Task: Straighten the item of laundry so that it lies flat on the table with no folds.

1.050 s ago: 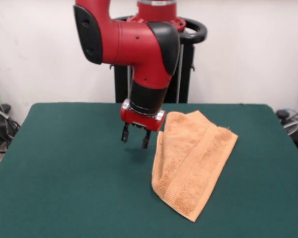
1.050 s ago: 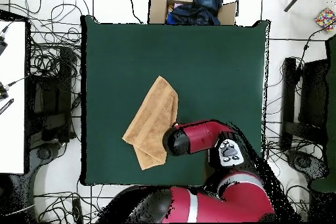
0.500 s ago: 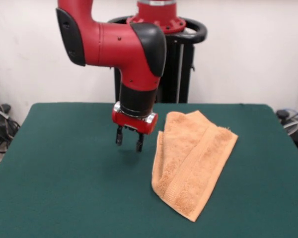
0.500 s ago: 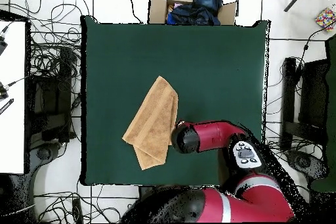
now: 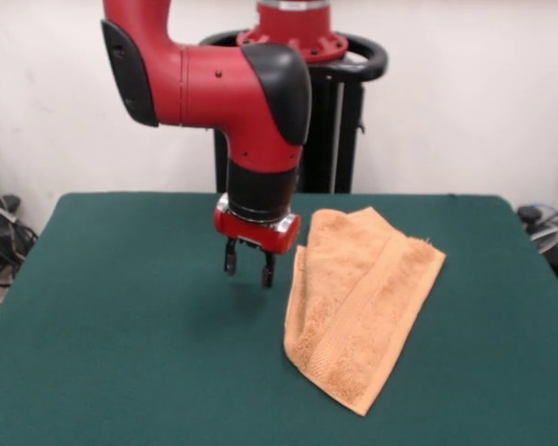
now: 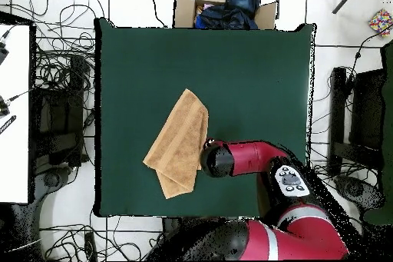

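Gripper (image 5: pixel 249 266) hovering above table (image 5: pixel 121 344), fingers wide open, holding nothing; folded towel (image 5: pixel 358 297) lying just beside it, not touching.

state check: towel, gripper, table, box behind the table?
towel: folded over on itself, lying diagonally, not flat yet
gripper: open, empty, above the table beside the towel, not touching it
table: green cover smooth, only the towel on it
cardboard box: open, dark clothes inside
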Robot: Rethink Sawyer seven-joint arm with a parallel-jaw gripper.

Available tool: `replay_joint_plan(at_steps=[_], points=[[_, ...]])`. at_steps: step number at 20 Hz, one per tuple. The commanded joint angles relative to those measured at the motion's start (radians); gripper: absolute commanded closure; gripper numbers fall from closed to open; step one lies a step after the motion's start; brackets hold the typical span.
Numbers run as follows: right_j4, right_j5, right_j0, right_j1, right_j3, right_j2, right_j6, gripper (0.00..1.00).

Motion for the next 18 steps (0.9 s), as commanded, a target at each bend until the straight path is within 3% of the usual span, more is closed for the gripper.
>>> replay_joint_plan(at_steps=[1,7,18], points=[[0.074,0.046,0.032,-0.002,0.041,0.080,0.063,0.00],[0.092,0.058,0.042,-0.027,0.070,0.061,0.068,0.00],[0.068,-0.020,0.018,0.051,0.074,0.063,0.068,0.00]])
